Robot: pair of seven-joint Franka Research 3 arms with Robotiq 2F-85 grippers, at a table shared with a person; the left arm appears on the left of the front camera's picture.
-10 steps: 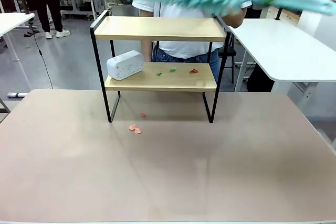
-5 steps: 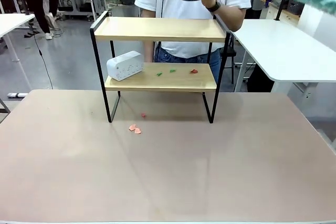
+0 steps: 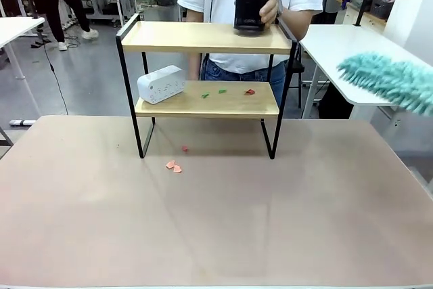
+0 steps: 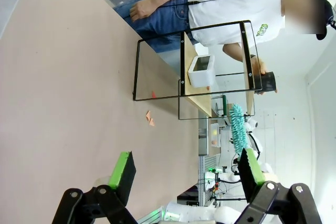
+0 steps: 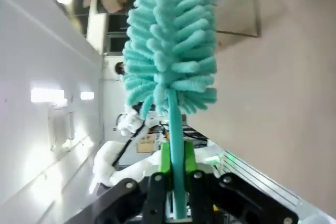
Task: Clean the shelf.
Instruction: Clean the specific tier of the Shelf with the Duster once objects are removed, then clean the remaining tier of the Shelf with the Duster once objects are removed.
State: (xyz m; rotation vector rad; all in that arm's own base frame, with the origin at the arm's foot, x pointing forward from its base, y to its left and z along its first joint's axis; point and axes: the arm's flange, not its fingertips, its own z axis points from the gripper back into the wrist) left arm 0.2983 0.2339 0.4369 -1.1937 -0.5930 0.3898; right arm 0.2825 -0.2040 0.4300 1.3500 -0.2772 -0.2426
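Grippers come first: my left gripper [image 4: 186, 167] is wide apart with nothing in it, and my right gripper [image 5: 177, 163] squeezes the teal duster [image 3: 389, 80], out past the table's [image 3: 216, 235] right edge. Pink scraps [image 3: 174, 166] lie before the shelf [image 3: 203, 37] by the far edge. A white box [image 3: 161, 84] and bits [image 3: 222, 91] sit on its lower board. I think a hard sweep could knock the box off, or bump the person's hand [image 3: 270, 6] holding a black cup [image 3: 251, 7] on top.
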